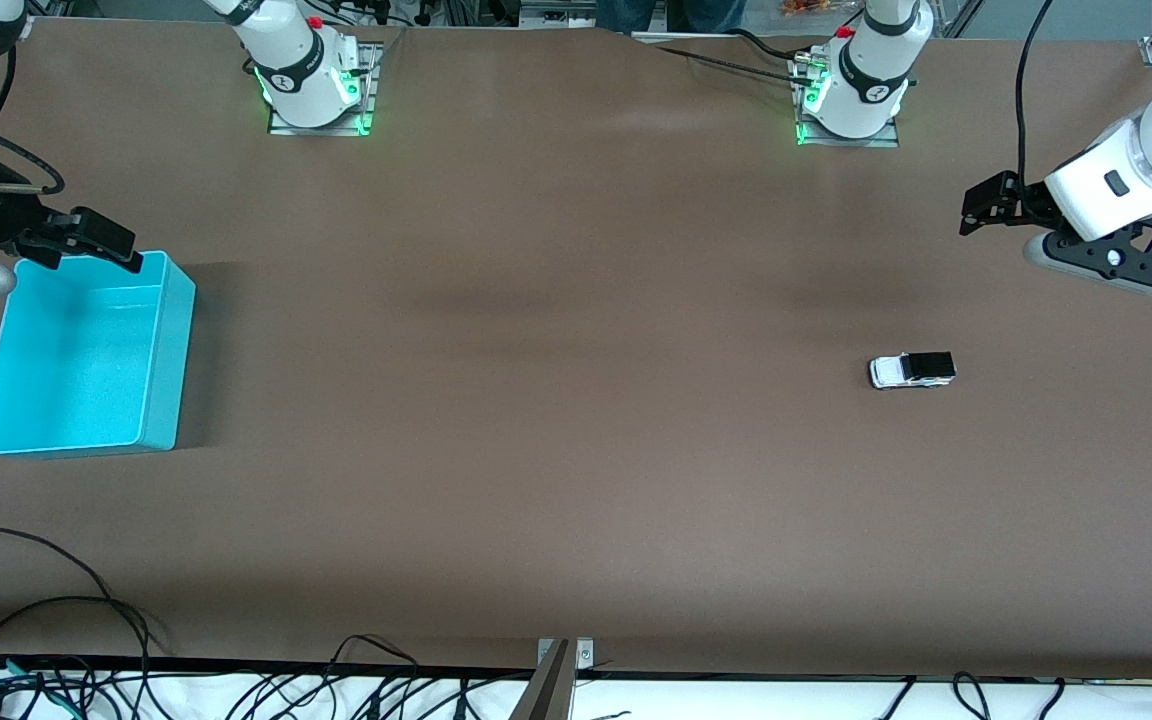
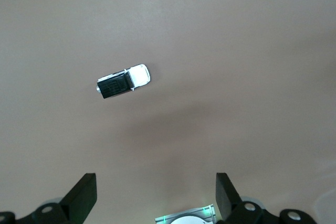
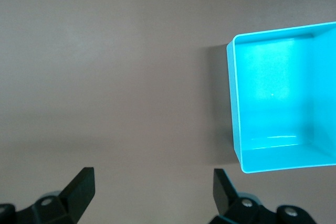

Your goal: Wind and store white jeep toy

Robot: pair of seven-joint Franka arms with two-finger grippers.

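The white jeep toy [image 1: 913, 370] [image 2: 124, 82], tiny, with a black roof panel, stands on its wheels on the brown table toward the left arm's end. My left gripper [image 1: 981, 208] [image 2: 156, 198] hangs open in the air above the table beside the jeep, with nothing between its fingers. My right gripper [image 1: 101, 242] [image 3: 154, 195] hangs open and empty over the edge of the cyan bin [image 1: 166, 340] [image 3: 237, 129]. The bin is empty.
The arm bases [image 1: 316, 75] [image 1: 851, 90] stand along the table edge farthest from the front camera. Loose black cables [image 1: 56, 620] lie along the edge nearest that camera. A wide stretch of bare brown tabletop [image 1: 556, 400] separates the bin from the jeep.
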